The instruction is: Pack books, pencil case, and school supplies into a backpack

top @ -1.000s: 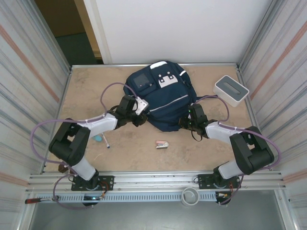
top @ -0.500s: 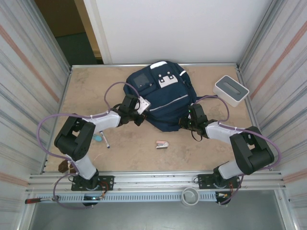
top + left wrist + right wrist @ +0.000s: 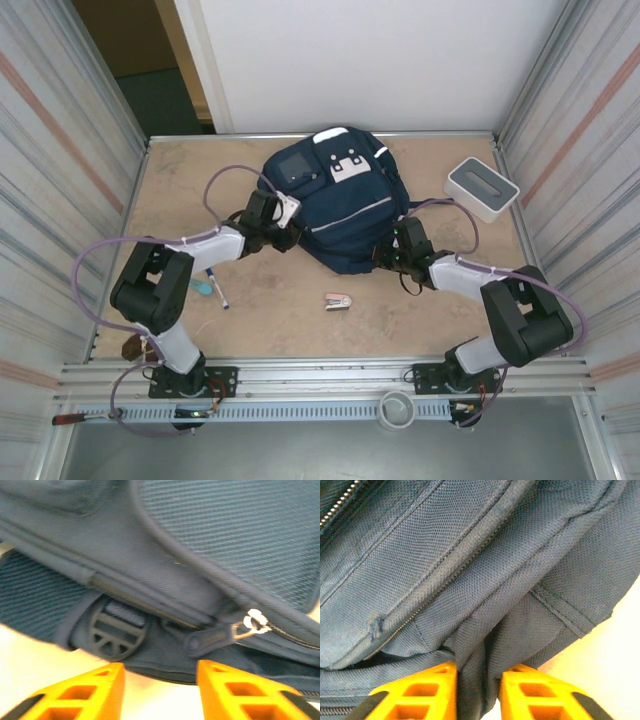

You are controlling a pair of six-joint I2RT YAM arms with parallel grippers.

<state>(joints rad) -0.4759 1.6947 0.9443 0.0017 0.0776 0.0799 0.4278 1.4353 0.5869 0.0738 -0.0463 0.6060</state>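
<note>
Compared with a second ago, the left arm has slid a little up and to the left along the left side of the backpack (image 3: 340, 215), and its elbow has folded closer to the base. This leaves the pen (image 3: 216, 286) lying more freely on the desk (image 3: 180, 190). The left fingers (image 3: 117, 685) stand apart with nothing between them. Just in front of them are a round buckle (image 3: 116, 630) and a zipper pull (image 3: 210, 639) on a zip that looks closed. I judge that this arm is searching for the pull, so the bag is not yet opened for packing. The right arm has stayed at the near right corner of the backpack. There the right fingers (image 3: 447, 685) are close together, with a fold of the bag's fabric in the narrow gap between them. It looks like a pinch that keeps the bag in place. The backpack lies in the far middle of the desk, its far end near the back wall. The pen and the stapler (image 3: 338, 301) wait on the near side, the stapler well apart from both arms. The widest free room is the strip between the two arms in front of the bag, and also the far left corner. On the right, the white box (image 3: 481, 188) and the side wall leave less room, and the cable loops hang near both wrists.
</note>
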